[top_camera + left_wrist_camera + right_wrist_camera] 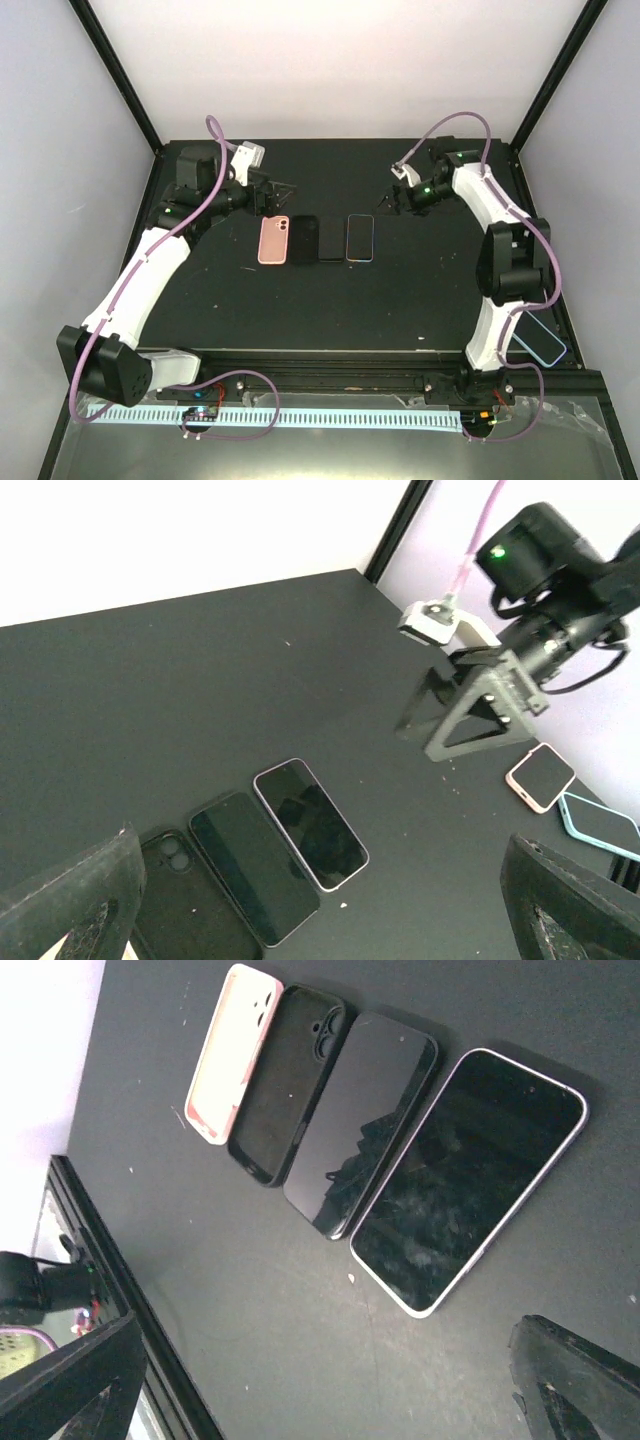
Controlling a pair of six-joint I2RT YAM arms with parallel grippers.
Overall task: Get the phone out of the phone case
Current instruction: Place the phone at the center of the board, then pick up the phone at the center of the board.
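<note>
Four items lie side by side mid-table. From left: a pink case (273,240) lying open side up, a black case (305,238) lying open side up, a bare black phone (330,241), and a phone with a pale lilac rim (360,238), screen up. All four show in the right wrist view: pink case (230,1055), black case (285,1085), black phone (365,1120), pale-rimmed phone (470,1175). My left gripper (283,192) is open and empty, hovering behind the pink case. My right gripper (394,198) is open and empty, just behind and to the right of the pale-rimmed phone.
A light blue case (545,342) lies on the table near its right edge beside the right arm's base. A small pink-rimmed device (540,777) lies near it. The black frame posts stand at the back corners.
</note>
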